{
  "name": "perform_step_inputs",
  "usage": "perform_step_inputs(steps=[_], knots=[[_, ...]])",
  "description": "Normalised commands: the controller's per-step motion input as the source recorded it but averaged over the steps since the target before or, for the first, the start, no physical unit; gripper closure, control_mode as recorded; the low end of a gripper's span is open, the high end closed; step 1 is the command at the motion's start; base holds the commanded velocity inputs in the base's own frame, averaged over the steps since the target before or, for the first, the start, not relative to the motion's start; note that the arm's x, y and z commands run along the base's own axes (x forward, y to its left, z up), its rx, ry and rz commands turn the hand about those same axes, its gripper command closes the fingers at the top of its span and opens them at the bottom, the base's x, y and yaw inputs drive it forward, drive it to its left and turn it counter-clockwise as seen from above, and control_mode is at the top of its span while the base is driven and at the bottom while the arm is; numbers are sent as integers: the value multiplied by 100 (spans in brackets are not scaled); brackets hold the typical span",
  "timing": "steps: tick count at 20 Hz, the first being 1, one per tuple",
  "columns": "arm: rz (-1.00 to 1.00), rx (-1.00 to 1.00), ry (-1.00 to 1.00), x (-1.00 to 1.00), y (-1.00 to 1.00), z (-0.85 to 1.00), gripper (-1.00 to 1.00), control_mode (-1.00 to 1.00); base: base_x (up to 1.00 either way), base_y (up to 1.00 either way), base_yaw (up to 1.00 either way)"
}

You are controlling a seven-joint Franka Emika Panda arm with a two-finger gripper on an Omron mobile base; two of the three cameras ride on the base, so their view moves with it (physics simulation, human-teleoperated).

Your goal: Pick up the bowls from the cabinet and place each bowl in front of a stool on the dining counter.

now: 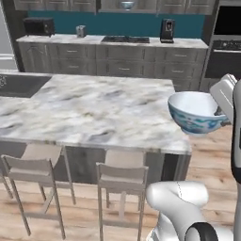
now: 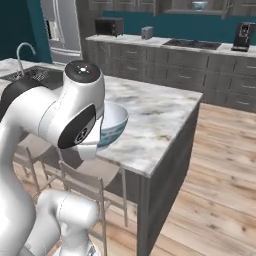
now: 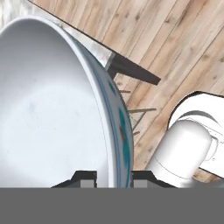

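- Hand view: claw [image 3: 113, 177] is clamping the bowl [image 3: 52, 109] rim, one tip inside the wall, one outside. Left view is showing the bowl [image 1: 195, 113] w/ the white arm beside its right edge; the tips themselves are too hidden there to judge.
- Right view: the arm's big white joint is covering most of the bowl [image 2: 112, 122]; just the right part of rim & wall is peeking out.
- Left view is giving the clearest look at where the bowl is: hanging in the air at the right end of the bench [image 1: 94, 108], overlapping its right edge, sitting roughly upright, mouth up.
- Hand view is looking along the rim, so the bowl is reading as a tall curve w/ plain white inside; wood floor [image 3: 183, 48] beyond it.
- Bowl: round, white, blue-teal pattern on the outside, a red touch showing in hand view.
- 2nd bowl [image 1: 127, 5] is sitting up in the cabinet [image 1: 127, 5] on the back wall; also seen in right view [image 2: 199, 5].
- Bench: white-grey marble top w/ brown veins, dark grey sides. Sink [image 1: 19, 85] at the left end; faucet [image 2: 24, 52] is showing in right view.
- At least three stools [image 1: 35, 181] are standing at the near side, seats tucked under the bench edge.
- Room: teal back wall, grey drawer units w/ marble top, black stovetop [image 1: 126, 40], microwave [image 1: 38, 27], coffee machine [image 1: 167, 30], wall oven [image 1: 226, 42] far right, fridge [image 2: 62, 27] in right view.
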Motion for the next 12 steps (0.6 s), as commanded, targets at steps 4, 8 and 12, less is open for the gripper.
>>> perform_step_inputs(steps=[4,8,12], knots=[[0,0,0,0,0,0,100,100,48,100,-38],[0,0,0,0,0,0,100,100,51,86,-33],[0,0,0,0,0,0,100,100,73,32,-27]])
